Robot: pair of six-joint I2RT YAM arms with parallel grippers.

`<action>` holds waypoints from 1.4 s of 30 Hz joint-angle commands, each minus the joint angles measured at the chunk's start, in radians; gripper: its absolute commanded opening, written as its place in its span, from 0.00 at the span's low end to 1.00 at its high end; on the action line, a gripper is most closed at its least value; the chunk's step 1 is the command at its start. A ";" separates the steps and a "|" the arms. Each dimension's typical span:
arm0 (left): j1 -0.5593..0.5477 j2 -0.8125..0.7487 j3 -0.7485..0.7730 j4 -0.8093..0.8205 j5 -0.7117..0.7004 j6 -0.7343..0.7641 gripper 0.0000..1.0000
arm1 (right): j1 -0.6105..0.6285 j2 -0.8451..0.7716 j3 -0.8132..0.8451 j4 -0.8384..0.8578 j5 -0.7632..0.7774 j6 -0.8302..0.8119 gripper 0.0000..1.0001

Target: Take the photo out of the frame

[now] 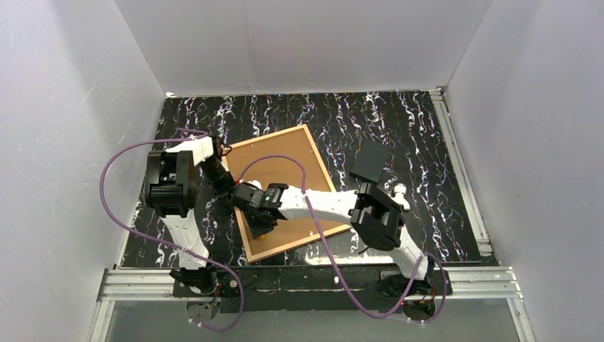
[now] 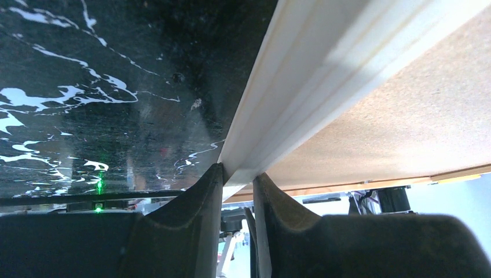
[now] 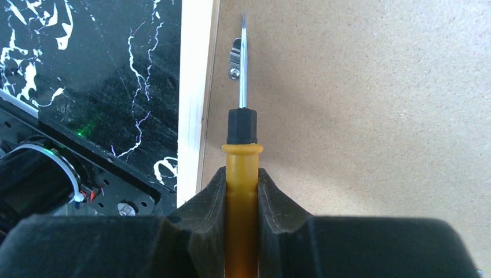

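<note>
The frame [image 1: 299,246] lies face down at the table's middle, so the photo shows only its brown board backing [image 1: 285,160]; the print side is hidden. My left gripper [image 1: 229,188] is shut on the frame's left strip, which looks pale in the left wrist view [image 2: 312,75], with the backing [image 2: 405,127] beside it. My right gripper [image 1: 260,217] hovers over the backing's near left part, shut on a yellow-handled screwdriver [image 3: 242,156]. Its blade tip rests at a small metal clip [image 3: 234,58] by the frame strip [image 3: 194,116].
A small black rectangle [image 1: 370,164] lies on the black marbled table [image 1: 399,128] to the right of the frame. White walls close in the left, back and right. A metal rail [image 1: 313,281] runs along the near edge by the arm bases.
</note>
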 commanded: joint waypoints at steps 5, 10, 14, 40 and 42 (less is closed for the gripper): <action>0.002 0.014 -0.001 -0.124 -0.017 0.016 0.12 | -0.028 -0.295 -0.142 0.051 0.098 -0.123 0.01; 0.001 -0.010 -0.004 -0.122 -0.022 0.019 0.20 | -0.153 -0.446 -0.344 0.078 0.084 -0.146 0.01; 0.002 -0.011 -0.005 -0.122 -0.018 0.020 0.20 | -0.275 -0.513 -0.450 0.084 0.073 -0.212 0.01; -0.005 0.008 0.008 -0.134 -0.013 0.034 0.00 | -0.662 -0.148 -0.161 0.049 -0.108 -0.444 0.01; -0.005 0.011 0.008 -0.134 -0.009 0.033 0.00 | -0.668 -0.121 -0.134 0.040 -0.111 -0.443 0.01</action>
